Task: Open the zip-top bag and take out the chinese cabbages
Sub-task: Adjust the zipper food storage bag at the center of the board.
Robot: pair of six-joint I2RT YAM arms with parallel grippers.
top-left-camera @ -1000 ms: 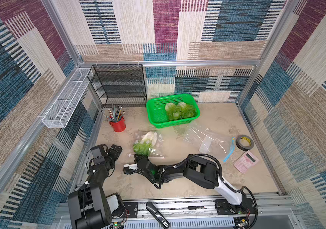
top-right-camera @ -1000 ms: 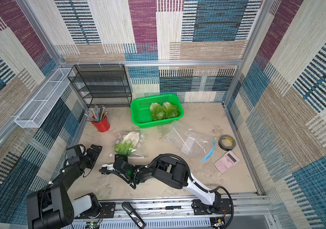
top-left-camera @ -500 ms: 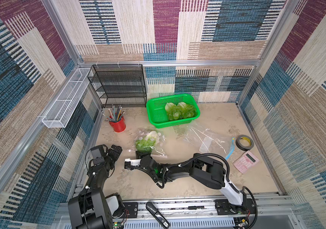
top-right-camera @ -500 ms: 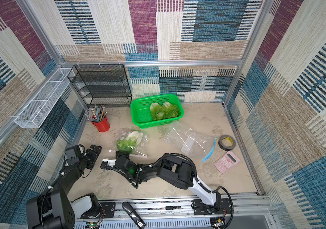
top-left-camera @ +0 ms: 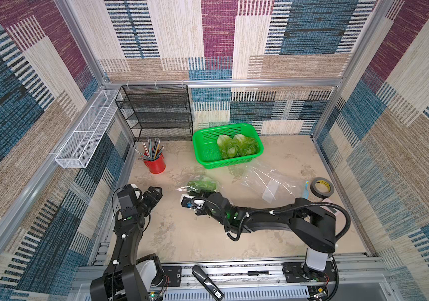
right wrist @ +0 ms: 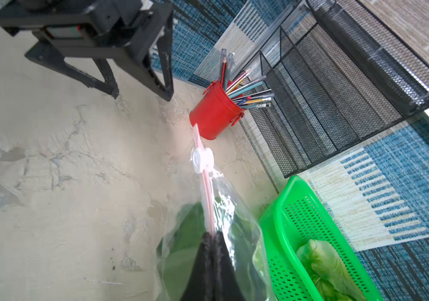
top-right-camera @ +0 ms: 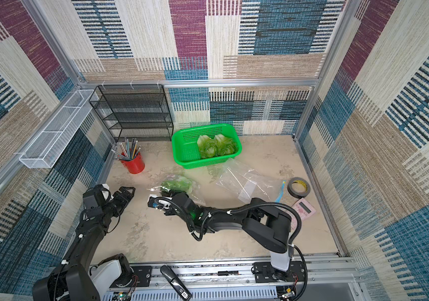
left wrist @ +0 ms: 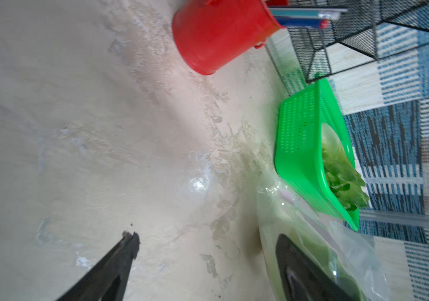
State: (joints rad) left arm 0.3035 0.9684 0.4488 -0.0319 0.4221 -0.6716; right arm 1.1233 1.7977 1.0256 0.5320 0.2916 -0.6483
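- Pink zip strip [right wrist: 206,192] of the zip-top bag [right wrist: 244,226] is pinched in the closed right claw [right wrist: 212,235].
- Left claw [top-left-camera: 157,194] stands open and empty, near the bag.

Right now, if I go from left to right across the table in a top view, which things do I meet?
Red pencil cup → zip-top bag holding a chinese cabbage → empty clear bag → black tape roll. The green basket is left out: it overlaps both bags.
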